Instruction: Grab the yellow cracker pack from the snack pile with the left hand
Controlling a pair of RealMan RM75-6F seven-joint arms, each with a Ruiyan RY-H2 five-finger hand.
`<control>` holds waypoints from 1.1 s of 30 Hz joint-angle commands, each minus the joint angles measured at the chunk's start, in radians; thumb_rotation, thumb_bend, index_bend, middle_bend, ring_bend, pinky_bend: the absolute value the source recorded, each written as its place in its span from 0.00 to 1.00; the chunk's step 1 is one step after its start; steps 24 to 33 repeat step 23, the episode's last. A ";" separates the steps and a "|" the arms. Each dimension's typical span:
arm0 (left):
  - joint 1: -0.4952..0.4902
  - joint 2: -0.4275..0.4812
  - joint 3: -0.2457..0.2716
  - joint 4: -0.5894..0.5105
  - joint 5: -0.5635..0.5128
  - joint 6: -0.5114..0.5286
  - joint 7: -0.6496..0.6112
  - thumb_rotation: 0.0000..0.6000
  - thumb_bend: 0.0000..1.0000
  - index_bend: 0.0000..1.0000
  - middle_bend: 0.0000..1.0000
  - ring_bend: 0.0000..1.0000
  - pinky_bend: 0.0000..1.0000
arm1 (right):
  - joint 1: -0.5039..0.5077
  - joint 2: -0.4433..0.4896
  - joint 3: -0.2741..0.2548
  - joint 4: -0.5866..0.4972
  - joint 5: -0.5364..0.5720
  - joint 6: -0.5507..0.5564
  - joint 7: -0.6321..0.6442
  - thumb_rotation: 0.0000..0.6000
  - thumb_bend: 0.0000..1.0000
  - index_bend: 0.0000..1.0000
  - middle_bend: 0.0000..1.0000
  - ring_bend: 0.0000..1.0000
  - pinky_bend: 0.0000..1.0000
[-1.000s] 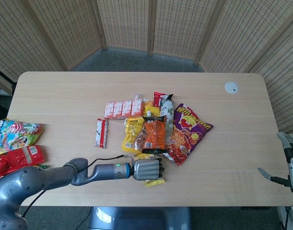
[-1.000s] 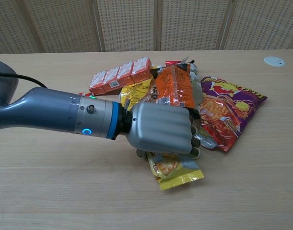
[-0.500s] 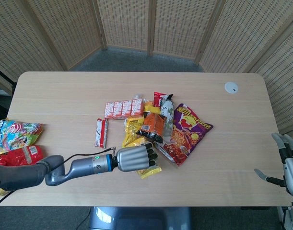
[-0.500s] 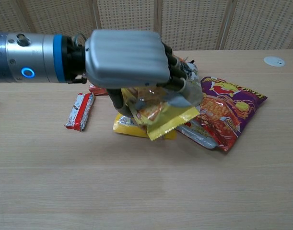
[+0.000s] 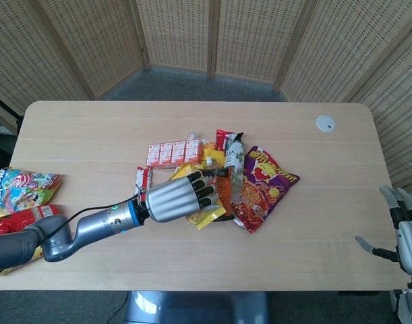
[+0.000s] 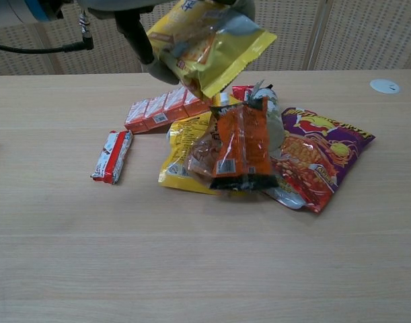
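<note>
My left hand (image 5: 173,198) holds the yellow cracker pack (image 6: 206,42) well above the table; in the chest view the pack hangs at the top edge with only the underside of the left hand (image 6: 139,30) showing. In the head view a yellow corner of the cracker pack (image 5: 208,217) sticks out under the fingers. The snack pile (image 6: 249,148) lies below on the table. My right hand (image 5: 401,226) rests at the table's right edge with fingers spread and nothing in it.
The pile holds an orange pack (image 6: 242,145), a purple chip bag (image 6: 323,153), another yellow bag (image 6: 185,151) and a row of red boxes (image 6: 168,104). A red bar (image 6: 112,156) lies apart on the left. More snack bags (image 5: 20,202) lie at the far left; a white disc (image 5: 325,123) sits far right.
My left hand has lifted the yellow cracker pack from just above the table's front up high over the pile. The right hand has barely moved.
</note>
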 commanded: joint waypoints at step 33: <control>0.072 0.114 -0.071 -0.027 -0.034 0.020 0.002 1.00 0.09 0.54 0.45 0.47 0.53 | 0.020 -0.018 0.000 -0.005 -0.009 -0.016 -0.022 0.88 0.00 0.00 0.00 0.00 0.00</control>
